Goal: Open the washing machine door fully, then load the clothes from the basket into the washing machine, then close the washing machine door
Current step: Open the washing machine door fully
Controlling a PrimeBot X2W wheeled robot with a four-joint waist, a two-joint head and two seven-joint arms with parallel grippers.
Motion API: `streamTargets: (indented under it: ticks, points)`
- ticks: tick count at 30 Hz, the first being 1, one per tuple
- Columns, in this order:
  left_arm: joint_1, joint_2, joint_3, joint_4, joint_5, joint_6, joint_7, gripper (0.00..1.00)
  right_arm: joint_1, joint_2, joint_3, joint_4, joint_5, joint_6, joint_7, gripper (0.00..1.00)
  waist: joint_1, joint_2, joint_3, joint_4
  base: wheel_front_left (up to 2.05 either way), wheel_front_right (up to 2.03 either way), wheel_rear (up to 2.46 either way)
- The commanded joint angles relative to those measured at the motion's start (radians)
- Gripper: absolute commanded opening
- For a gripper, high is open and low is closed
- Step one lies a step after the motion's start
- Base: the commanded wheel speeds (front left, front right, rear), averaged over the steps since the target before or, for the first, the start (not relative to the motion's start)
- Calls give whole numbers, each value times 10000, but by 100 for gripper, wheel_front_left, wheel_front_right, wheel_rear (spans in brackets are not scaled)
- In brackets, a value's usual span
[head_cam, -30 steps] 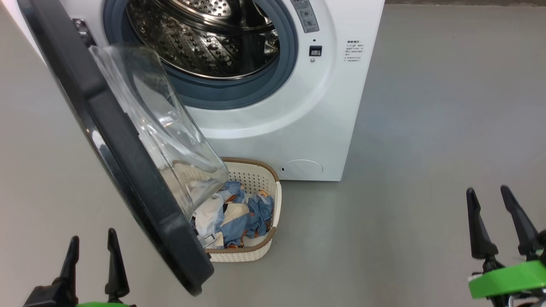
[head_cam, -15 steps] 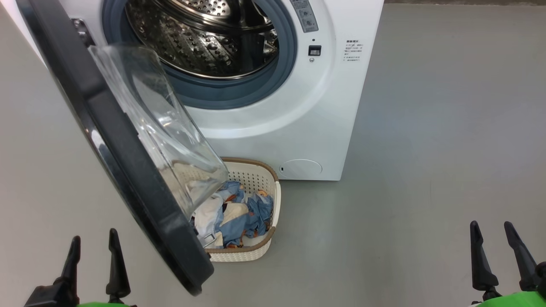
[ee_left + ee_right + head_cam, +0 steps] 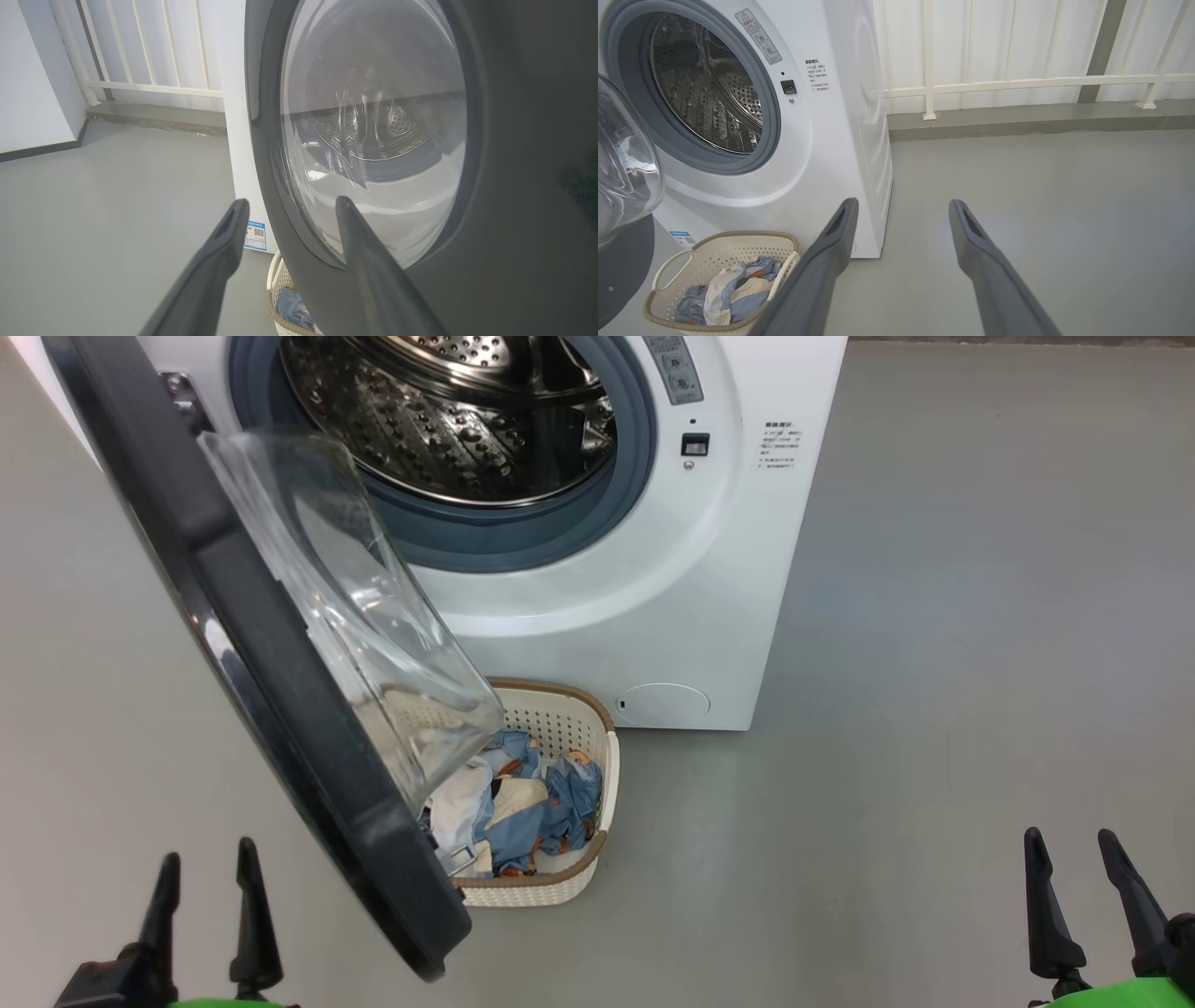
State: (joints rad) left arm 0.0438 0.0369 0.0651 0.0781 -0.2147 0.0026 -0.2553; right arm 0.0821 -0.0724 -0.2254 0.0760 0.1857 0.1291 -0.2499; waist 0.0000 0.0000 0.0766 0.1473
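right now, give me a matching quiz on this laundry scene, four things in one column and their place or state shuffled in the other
Column one:
1. washing machine door
2. clothes
3. basket
4. right claw

Column two:
a. open, holding nothing
b. standing at the foot of the washing machine
c. swung open
d. heaped in the basket

Pairs: 1-c, 2-d, 3-b, 4-a

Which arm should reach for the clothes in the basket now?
Probably right. The right gripper, open, has an unblocked line to the basket and the clothes. The left gripper sits behind the washing machine door, which overhangs the basket's left side.
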Motion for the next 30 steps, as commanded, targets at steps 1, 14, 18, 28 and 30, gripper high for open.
streamTargets:
  ticks: [1, 14, 18, 28, 30]
  points:
    - [-168, 133, 315, -180, -3, -49, -65, 36, -93, -135, 209, -220, -101, 16, -118, 100, 0, 0, -11, 8, 0, 0, 0]
    - [-164, 133, 607, -145, -281, 14, -65, 0, -2, -131, 237, -208, -179, 16, -118, 100, 0, 0, -221, 77, 0, 0, 0]
    - [-204, 133, 955, -326, -494, 228, -65, 0, 69, -135, 262, -181, -194, 16, -118, 100, 0, 0, -384, 109, 0, 0, 0]
    - [-941, 133, 1546, -2399, -1009, 1071, -65, 0, 182, -92, 348, -197, -196, 16, -118, 100, 0, 0, -596, 186, 0, 0, 0]
    - [-1103, 133, 1258, -3034, -878, 1108, -65, 0, 196, -72, 352, -198, -198, 16, -118, 100, 0, 0, -620, 222, 0, 0, 0]
